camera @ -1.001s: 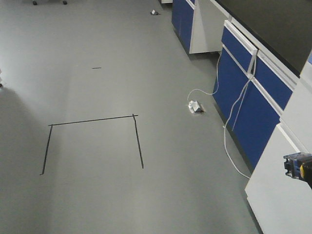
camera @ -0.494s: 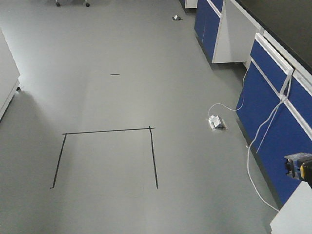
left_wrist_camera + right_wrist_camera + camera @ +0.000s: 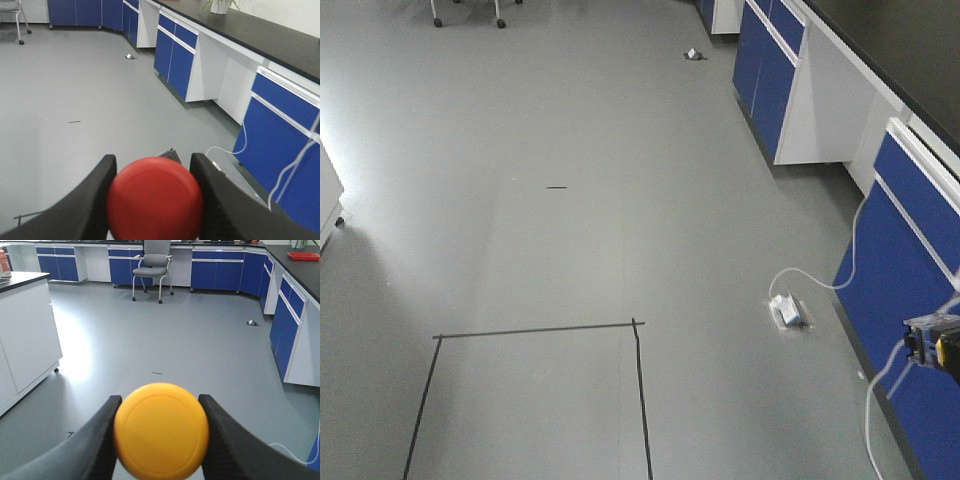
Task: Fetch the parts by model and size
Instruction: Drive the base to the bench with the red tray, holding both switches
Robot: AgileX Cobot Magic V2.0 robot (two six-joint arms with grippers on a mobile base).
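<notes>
In the left wrist view my left gripper (image 3: 152, 192) is shut on the red-capped push-button switch (image 3: 155, 197); its round cap fills the gap between the black fingers (image 3: 87, 200) and a dark corner of its base shows behind. In the right wrist view my right gripper (image 3: 161, 432) is shut on the yellow-capped push-button switch (image 3: 161, 430), held between both fingers (image 3: 227, 440). In the front view that switch's dark base with blue bits and a yellow edge (image 3: 932, 345) shows at the right edge, above the floor.
Grey floor with a black tape rectangle (image 3: 535, 330) at lower left. Blue-and-white cabinets (image 3: 790, 70) under a dark counter run along the right. A white cable and power strip (image 3: 788, 310) lie on the floor beside them. A white bench (image 3: 25, 335) and a grey chair (image 3: 152, 265) stand further off.
The whole floor view has shifted: the tape rectangle, power strip and cabinets have slid down and right in the frame as the base moved. The yellow switch stays at the right edge.
</notes>
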